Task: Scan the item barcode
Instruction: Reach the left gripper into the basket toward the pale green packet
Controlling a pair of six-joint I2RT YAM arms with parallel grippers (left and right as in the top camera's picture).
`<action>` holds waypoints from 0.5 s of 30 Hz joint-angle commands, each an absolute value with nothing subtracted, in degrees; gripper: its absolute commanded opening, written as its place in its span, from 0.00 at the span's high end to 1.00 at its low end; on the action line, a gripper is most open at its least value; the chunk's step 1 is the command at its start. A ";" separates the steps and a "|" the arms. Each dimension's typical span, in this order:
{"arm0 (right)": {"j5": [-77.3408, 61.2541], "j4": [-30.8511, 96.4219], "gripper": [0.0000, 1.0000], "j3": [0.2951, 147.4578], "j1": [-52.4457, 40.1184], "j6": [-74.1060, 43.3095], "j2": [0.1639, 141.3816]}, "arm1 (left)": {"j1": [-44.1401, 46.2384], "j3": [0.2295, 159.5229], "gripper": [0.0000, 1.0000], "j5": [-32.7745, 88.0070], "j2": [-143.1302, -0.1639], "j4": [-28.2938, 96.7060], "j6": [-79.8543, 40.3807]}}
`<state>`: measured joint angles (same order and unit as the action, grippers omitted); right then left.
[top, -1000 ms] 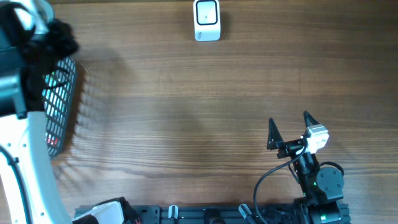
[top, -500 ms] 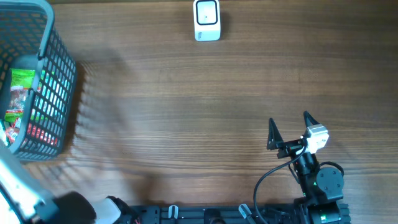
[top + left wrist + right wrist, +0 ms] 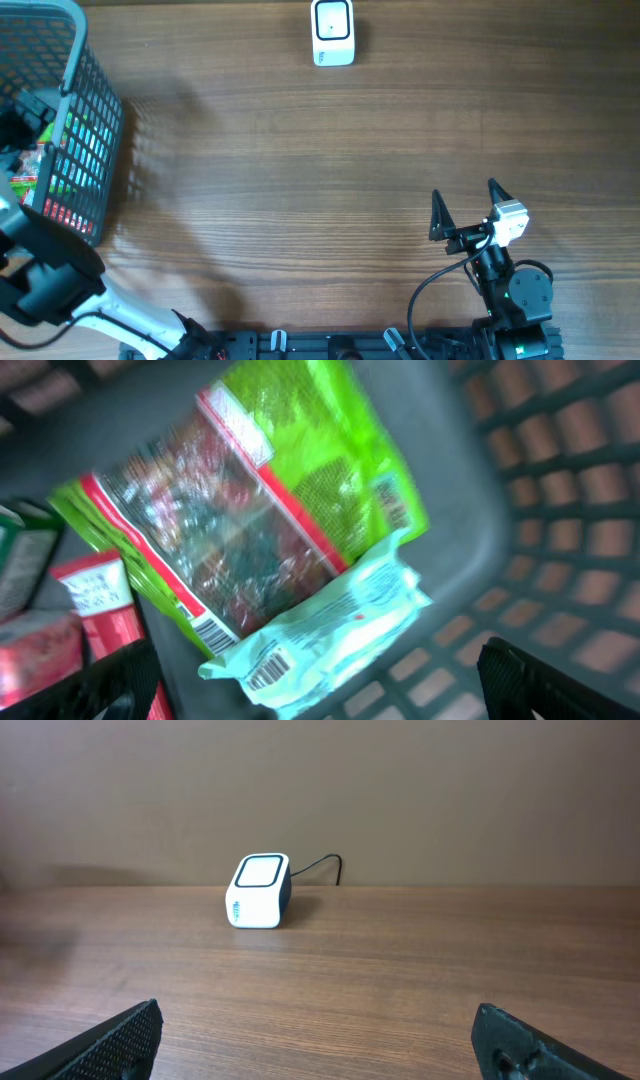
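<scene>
Over the grey plastic mesh basket (image 3: pixel 100 130), the left gripper (image 3: pixel 320 695) gapes above a green foil packet (image 3: pixel 300 490); the right gripper (image 3: pixel 465 195), well away, gapes empty.

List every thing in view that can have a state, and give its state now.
basket, upright, partly filled
green snack bag, lying in the basket, not gripped
pale mint packet, overlapping the green snack bag, barcode facing up
left gripper, open, above the pale mint packet, holding nothing
right gripper, open, empty, above the table
barcode scanner, standing on the table, no item near it
</scene>
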<state>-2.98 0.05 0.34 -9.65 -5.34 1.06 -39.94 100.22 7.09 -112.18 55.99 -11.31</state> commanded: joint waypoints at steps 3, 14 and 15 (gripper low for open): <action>-3.44 -0.10 0.00 0.30 -9.41 -6.17 1.02 | -40.36 100.62 0.00 9.78 -117.40 57.91 -6.00; -3.44 -0.10 0.00 0.30 -9.41 -6.17 1.02 | -40.23 95.92 0.00 9.82 -119.39 57.58 -6.44; -3.44 -0.10 0.01 0.30 -9.41 -6.17 1.02 | -40.16 95.24 0.00 9.98 -119.39 57.21 -6.44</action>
<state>-2.98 0.05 0.34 -9.65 -5.34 1.06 -39.94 97.14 8.86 -118.50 57.65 -7.11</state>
